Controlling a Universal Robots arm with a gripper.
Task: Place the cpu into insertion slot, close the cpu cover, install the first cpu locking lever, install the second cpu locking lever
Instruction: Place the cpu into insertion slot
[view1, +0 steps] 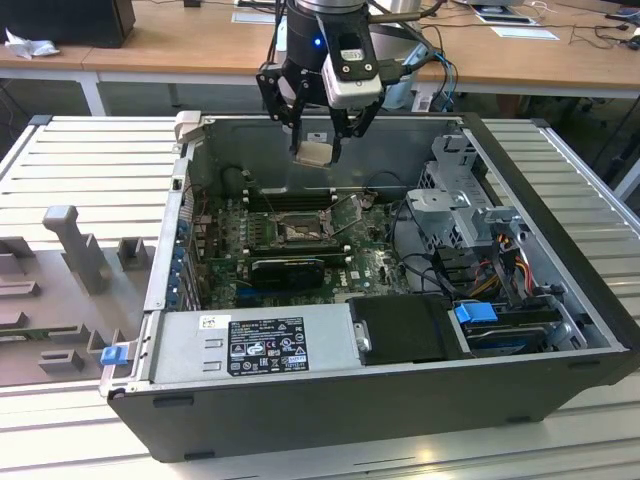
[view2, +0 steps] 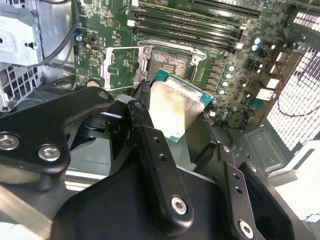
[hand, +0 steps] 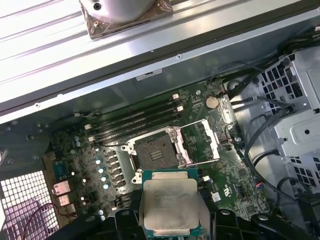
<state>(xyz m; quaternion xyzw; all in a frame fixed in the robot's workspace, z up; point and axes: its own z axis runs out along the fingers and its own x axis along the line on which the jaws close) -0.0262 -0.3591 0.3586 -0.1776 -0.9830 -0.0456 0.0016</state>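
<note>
My gripper (view1: 318, 150) is shut on the cpu (view1: 315, 153) and holds it in the air above the open computer case, over the motherboard. In both wrist views the cpu (view2: 175, 102) (hand: 170, 200) is a square chip with a silvery top and a green edge, held between the black fingers (view2: 150, 145). The insertion slot (view1: 300, 232) (view2: 170, 62) (hand: 152, 155) lies uncovered on the green motherboard below, apart from the chip. The cpu cover (view2: 106, 70) (hand: 214, 141) is swung open beside the slot.
Long black memory slots (hand: 135, 120) run beside the socket. A grey power supply (view1: 250, 345) fills the case's near side. A metal drive cage (view1: 460, 200) with cables and a blue clip (view1: 475, 312) is at the exterior view's right. A grey fixture (view1: 75, 245) stands outside the case.
</note>
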